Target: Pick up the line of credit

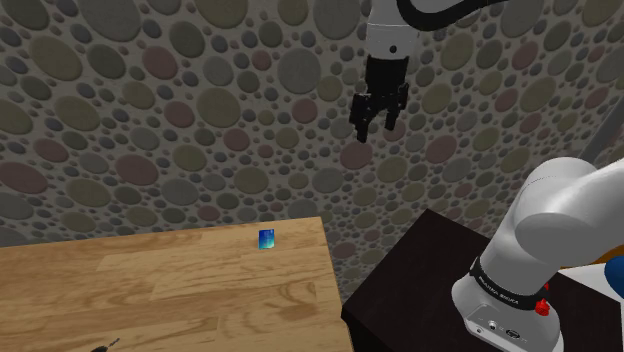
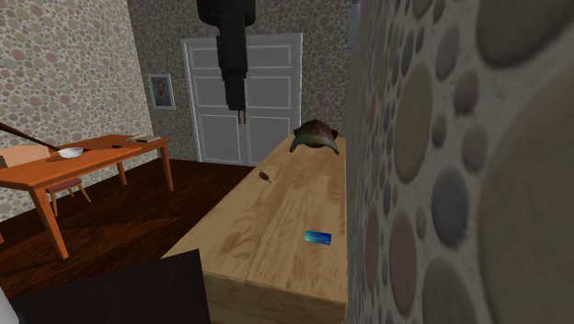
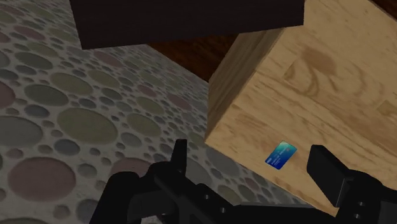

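Wooden table [image 1: 180, 290] sits low, gripper [image 1: 376, 128] hangs high beside the wall with fingers spread and empty, blue card [image 1: 266, 238] lies flat near the table's wall-side edge, well below it toward the shoulder view's left.

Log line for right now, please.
phase: approach | gripper: open, empty, raised high, apart from card | blue card: flat on wooden table near wall, untouched | next: likely descend to card
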You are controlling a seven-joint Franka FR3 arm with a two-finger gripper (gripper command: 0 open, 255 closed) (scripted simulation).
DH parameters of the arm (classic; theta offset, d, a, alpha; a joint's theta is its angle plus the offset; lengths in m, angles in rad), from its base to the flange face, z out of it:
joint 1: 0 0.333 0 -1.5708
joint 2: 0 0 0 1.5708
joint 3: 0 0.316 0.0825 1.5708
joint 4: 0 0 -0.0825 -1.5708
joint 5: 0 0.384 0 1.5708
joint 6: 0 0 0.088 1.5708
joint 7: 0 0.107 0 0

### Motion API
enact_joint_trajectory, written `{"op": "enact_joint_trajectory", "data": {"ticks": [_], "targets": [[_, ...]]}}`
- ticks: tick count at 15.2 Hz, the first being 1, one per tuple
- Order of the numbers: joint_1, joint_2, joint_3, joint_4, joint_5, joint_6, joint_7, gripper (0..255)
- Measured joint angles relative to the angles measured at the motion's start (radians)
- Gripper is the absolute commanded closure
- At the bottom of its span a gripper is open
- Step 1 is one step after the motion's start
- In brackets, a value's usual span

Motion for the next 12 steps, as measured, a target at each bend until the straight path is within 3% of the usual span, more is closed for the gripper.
{"op": "enact_joint_trajectory", "data": {"ticks": [12], "targets": [[-0.017, 0.372, 0.143, -0.014, 0.061, 0.359, 0.259, 0]]}}
